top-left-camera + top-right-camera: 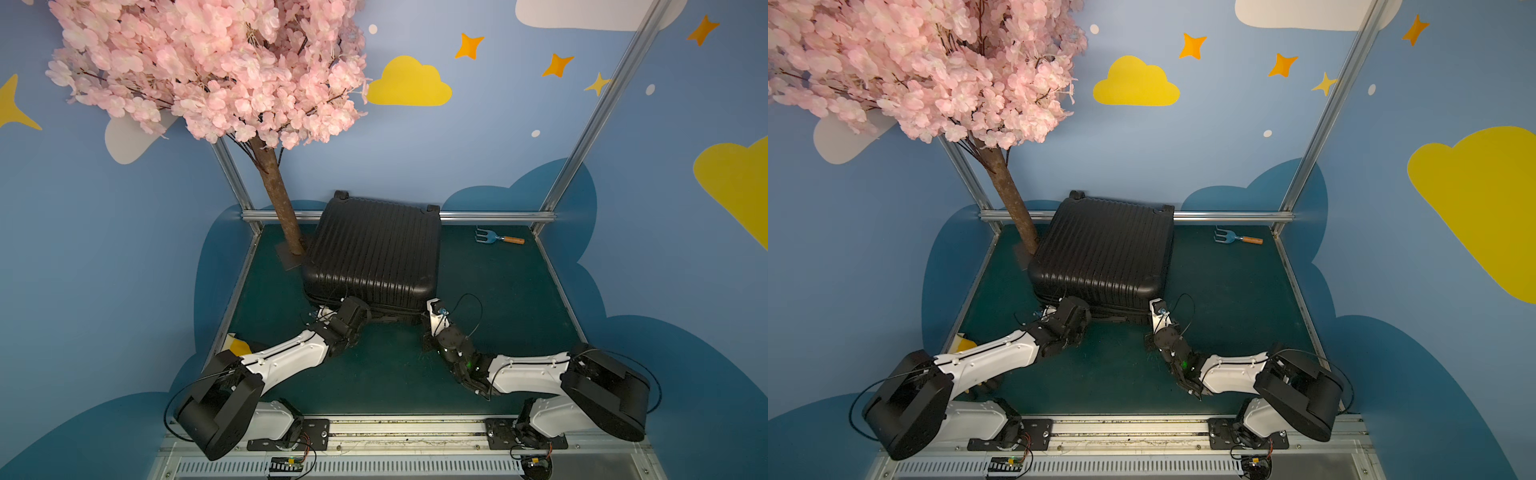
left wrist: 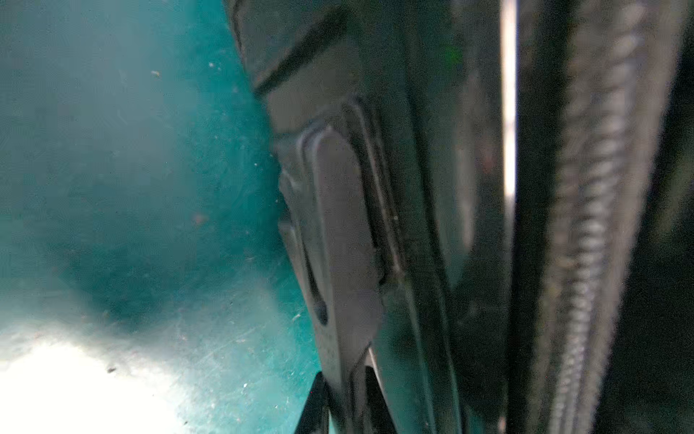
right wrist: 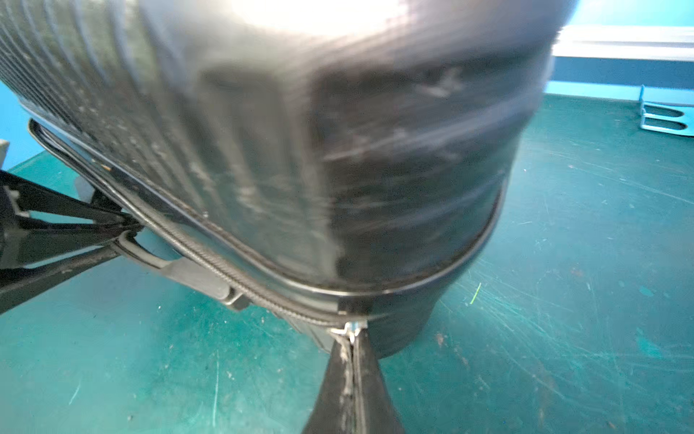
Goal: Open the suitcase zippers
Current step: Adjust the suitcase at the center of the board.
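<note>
While the left gripper point(image 3: 127, 227) holds the suitcase by the handle, the right gripper point(image 3: 353, 347) pinches its silvery zipper pull point(image 3: 351, 329).

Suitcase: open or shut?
Shut: suitcase lies flat, both shells together; the zipper runs closed along the near seam in the right wrist view.

On my feed the surface point(image 1: 498, 332) is a dark green mat, and the right wrist view shows it scuffed with pale scratches. A black ribbed suitcase point(image 1: 374, 249) lies flat on it, from the middle to the back edge, wheels at the back rail. Just beside the suitcase's back left corner a tree trunk point(image 1: 282, 208) rises from a flat plate point(image 1: 286, 261) on the mat. Near the back right corner lies a small blue hand fork point(image 1: 496, 238) with a wooden handle, well apart from the suitcase. At the left edge, towards the front, I see a yellow thing point(image 1: 239, 345), partly hidden.
</note>
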You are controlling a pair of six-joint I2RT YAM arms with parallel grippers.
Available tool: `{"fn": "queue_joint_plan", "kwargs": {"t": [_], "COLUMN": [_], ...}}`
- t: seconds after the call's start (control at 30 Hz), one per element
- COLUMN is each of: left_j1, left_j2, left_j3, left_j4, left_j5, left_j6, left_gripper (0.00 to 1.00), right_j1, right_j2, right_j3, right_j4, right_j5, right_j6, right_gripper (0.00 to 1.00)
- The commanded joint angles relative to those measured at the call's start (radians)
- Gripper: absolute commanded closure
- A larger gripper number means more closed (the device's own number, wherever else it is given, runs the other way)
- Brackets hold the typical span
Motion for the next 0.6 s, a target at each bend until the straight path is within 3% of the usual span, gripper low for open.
{"fn": "queue_joint_plan", "kwargs": {"t": [0.0, 0.13, 0.27, 0.57], "left_j1": [0.017, 0.030, 0.045, 0.062], "left_j2": [-0.014, -0.024, -0.036, -0.061], "left_j3": [-0.021, -0.014, -0.001, 0.006], "left_j4": [-0.217, -0.261, -0.318, -0.383], "left_j5": [-0.051, -0.052, -0.055, -0.043], "left_j6": [0.049, 0.069, 0.090, 0.148], "left_gripper": [0.98, 0.98, 0.98, 0.98], "right_j1": [-0.075, -0.151, -0.238, -0.455], "right_j2": [-0.042, -0.087, -0.135, -0.128], "right_j3": [-0.015, -0.031, -0.033, 0.043], "right_j4": [0.069, 0.053, -0.001, -0.044], "right_j5": [-0.124, -0.327, -0.423, -0.747], "right_j6": [-0.091, -0.193, -0.249, -0.258], "right_gripper": [1.00, 1.00, 1.00, 1.00]}}
